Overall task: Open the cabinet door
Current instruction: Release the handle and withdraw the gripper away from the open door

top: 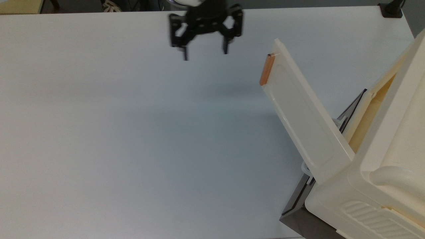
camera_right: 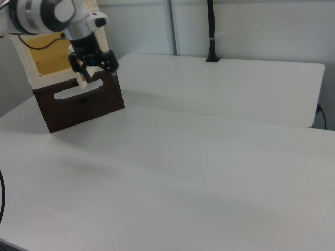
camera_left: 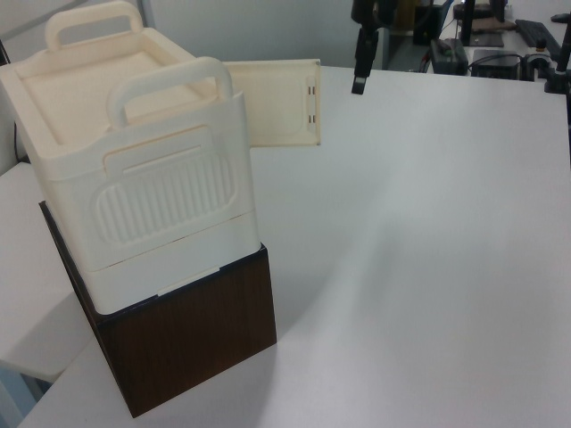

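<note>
With the cabinet door (top: pixel 303 116) swung well out from the cream cabinet (camera_left: pixel 134 169), the task is judged essentially done. The gripper (top: pixel 205 53) is spread wide, empty, well apart from the copper-orange handle (top: pixel 264 69). Nothing obvious is left.

Black two-finger gripper (top: pixel 205 53) of the Franka arm, fingers spread wide apart and holding nothing, pointing downward in the top view. White and silver wrist (camera_right: pixel 44 14) above it in the right view; one dark finger (camera_left: pixel 359 67) hangs vertical in the left view.
</note>
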Robot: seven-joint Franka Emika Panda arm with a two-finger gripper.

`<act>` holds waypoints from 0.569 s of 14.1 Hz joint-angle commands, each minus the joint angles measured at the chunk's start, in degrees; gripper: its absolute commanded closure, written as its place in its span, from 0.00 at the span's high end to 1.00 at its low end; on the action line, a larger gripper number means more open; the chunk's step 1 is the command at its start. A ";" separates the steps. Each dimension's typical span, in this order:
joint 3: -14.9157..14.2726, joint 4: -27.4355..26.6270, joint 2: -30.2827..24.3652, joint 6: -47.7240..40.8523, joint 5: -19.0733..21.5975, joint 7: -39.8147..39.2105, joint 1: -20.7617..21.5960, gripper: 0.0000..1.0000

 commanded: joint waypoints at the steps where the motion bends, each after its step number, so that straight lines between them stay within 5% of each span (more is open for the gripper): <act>1: 1.03 -4.04 -3.22 -2.99 -1.85 1.25 -9.12 1.00; 4: 0.95 -7.03 -9.53 -8.59 -3.78 5.53 -15.90 1.00; 8: 0.77 -9.66 -13.94 -12.66 -3.35 10.13 -17.60 1.00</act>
